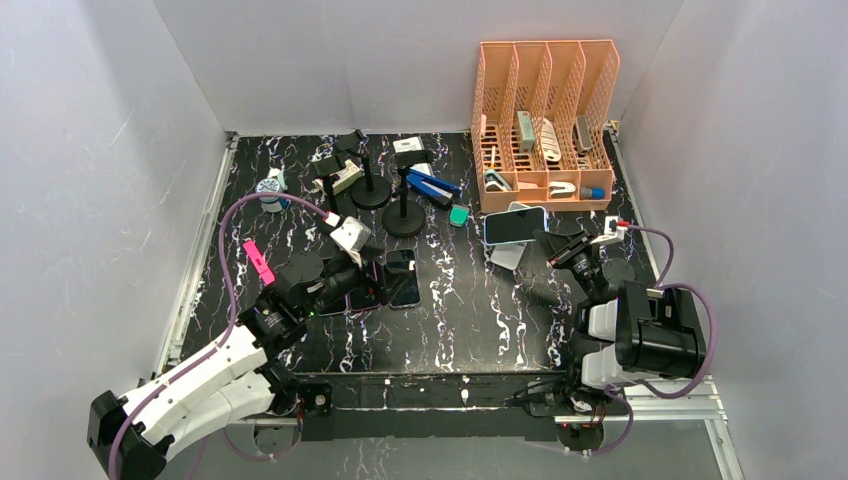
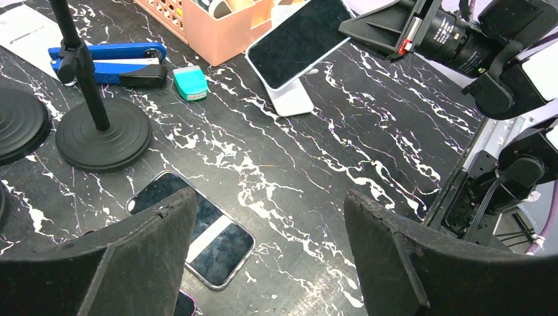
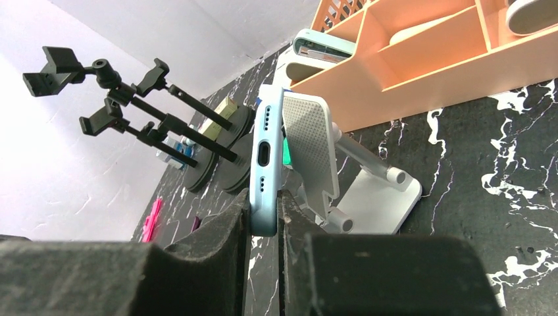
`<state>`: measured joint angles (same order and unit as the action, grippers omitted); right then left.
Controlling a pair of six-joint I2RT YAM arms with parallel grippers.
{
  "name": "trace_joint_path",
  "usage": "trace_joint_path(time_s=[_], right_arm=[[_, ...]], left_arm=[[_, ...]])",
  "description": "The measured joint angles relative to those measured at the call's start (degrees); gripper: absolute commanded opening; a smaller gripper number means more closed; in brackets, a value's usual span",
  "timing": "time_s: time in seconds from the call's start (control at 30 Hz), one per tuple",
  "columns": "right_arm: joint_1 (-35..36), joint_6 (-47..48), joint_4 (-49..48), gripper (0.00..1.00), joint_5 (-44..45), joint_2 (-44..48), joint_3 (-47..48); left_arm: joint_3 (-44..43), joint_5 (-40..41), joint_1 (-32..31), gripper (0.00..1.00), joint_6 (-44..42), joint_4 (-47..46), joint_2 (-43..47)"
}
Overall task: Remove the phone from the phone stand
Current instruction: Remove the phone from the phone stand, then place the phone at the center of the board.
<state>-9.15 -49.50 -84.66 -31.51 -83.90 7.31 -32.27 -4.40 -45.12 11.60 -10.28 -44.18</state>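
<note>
1. We are hovering our left gripper (image 2: 266,207) at the near left, its black padded jaws spread wide and empty. It hangs above a dark glossy phone (image 2: 197,230) lying flat on the black marbled table (image 2: 368,164).
2. Farther right, we are pinching our right gripper (image 3: 263,220) narrowly on the bottom edge of the light blue slab-shaped phone (image 3: 266,151), just below its charging port.
3. That phone is standing tilted at the table's mid-right, its back close against the perforated plate of the white metal folding phone stand (image 3: 372,194).
4. Beyond it, at the far right, we are seeing an orange plastic lattice file organiser (image 1: 545,110).
</note>
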Motion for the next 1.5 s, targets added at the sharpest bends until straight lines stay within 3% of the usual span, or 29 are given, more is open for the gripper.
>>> trace_joint_path(time_s=[0.33, 0.6, 1.07, 1.33, 1.5], right_arm=[[0.39, 1.88, 6.25, 0.01, 0.04, 5.51, -0.07], [0.55, 1.03, 16.5, 0.01, 0.2, 14.16, 0.0], [0.76, -6.45, 30.64, 0.01, -2.49, 28.28, 1.05], [7.08, -9.16, 37.44, 0.01, -3.1, 37.42, 3.89], [13.75, -12.24, 39.26, 0.01, -1.86, 40.41, 4.07]], left_arm=[[0.0, -0.15, 0.0, 0.8, 0.02, 0.0, 0.02], [0.0, -0.13, -0.02, 0.8, 0.02, 0.0, 0.04], [0.0, 1.7, 0.0, 0.8, 1.07, -0.07, 0.98], [0.11, 7.52, -0.02, 0.8, 4.17, -0.26, 2.25], [1.66, 11.08, 0.0, 0.8, 11.63, -3.69, 5.79]])
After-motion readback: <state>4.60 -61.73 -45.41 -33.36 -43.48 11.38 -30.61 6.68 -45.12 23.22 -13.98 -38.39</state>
